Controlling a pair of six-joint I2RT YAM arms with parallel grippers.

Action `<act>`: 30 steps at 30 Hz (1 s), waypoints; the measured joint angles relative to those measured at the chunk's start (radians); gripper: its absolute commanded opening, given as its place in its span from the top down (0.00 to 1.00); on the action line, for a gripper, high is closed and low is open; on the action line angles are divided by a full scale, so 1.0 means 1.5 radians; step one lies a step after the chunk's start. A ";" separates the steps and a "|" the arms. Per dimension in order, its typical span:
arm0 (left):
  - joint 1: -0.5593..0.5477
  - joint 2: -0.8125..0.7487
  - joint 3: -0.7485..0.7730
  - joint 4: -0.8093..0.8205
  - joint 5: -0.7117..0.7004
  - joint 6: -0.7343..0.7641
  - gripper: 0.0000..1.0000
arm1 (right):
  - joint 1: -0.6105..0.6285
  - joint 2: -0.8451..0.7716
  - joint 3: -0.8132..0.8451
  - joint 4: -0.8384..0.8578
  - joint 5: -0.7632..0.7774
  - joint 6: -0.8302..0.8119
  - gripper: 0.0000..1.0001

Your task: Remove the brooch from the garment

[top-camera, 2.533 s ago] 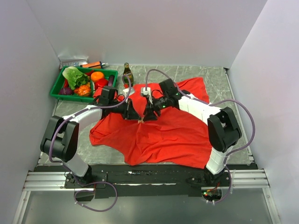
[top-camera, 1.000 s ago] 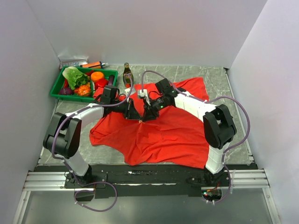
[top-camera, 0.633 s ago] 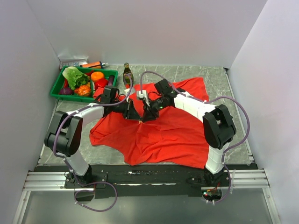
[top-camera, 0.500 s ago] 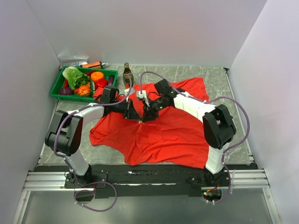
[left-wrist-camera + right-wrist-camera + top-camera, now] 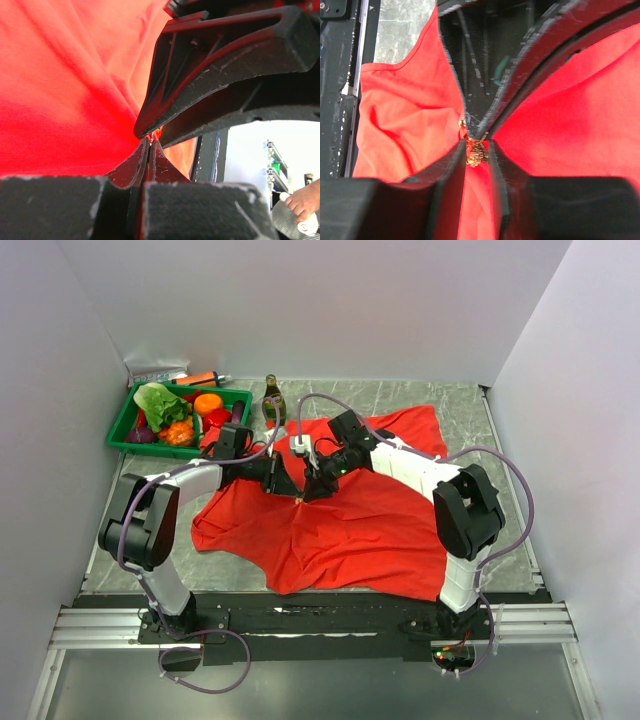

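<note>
The garment (image 5: 350, 530) is a large red shirt spread over the table's middle. The brooch (image 5: 302, 499) is a tiny gold speck on a raised peak of fabric where both grippers meet. My right gripper (image 5: 309, 494) is partly closed around the brooch (image 5: 477, 153), which shows as gold links between its fingertips (image 5: 457, 155). My left gripper (image 5: 294, 493) faces it tip to tip, with its jaws shut on a thin pinch of red fabric (image 5: 150, 141) right beside the brooch. In the left wrist view the right gripper's fingers (image 5: 210, 80) sit just above the left gripper's own tips.
A green basket (image 5: 124, 426) of vegetables stands at the back left, with an orange marker (image 5: 200, 377) behind it. A dark bottle (image 5: 272, 398) stands just beyond the garment's far edge. A person's hand (image 5: 304, 204) shows off the table in the left wrist view.
Both grippers stay joined at the brooch. Since the earliest frame the right arm has swung slightly left and the pinched fabric peak has shifted a little left.
</note>
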 measured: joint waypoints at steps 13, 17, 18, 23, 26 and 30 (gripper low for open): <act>0.008 0.005 0.001 -0.001 0.005 -0.006 0.99 | 0.013 0.001 -0.001 0.017 0.035 0.004 0.78; 0.015 0.006 0.001 0.007 -0.012 -0.019 0.99 | 0.026 -0.001 -0.022 0.072 0.087 0.021 0.82; 0.017 0.007 0.000 0.013 -0.016 -0.027 0.99 | 0.030 -0.002 -0.027 0.085 0.099 0.025 0.83; 0.031 0.008 -0.036 0.127 -0.026 -0.135 0.99 | 0.055 -0.019 -0.050 0.146 0.210 0.087 0.70; 0.037 0.010 -0.050 0.183 -0.026 -0.195 0.99 | 0.074 -0.025 -0.058 0.163 0.268 0.123 0.58; 0.039 0.010 -0.049 0.195 -0.026 -0.209 0.99 | 0.084 -0.024 -0.056 0.149 0.302 0.164 0.53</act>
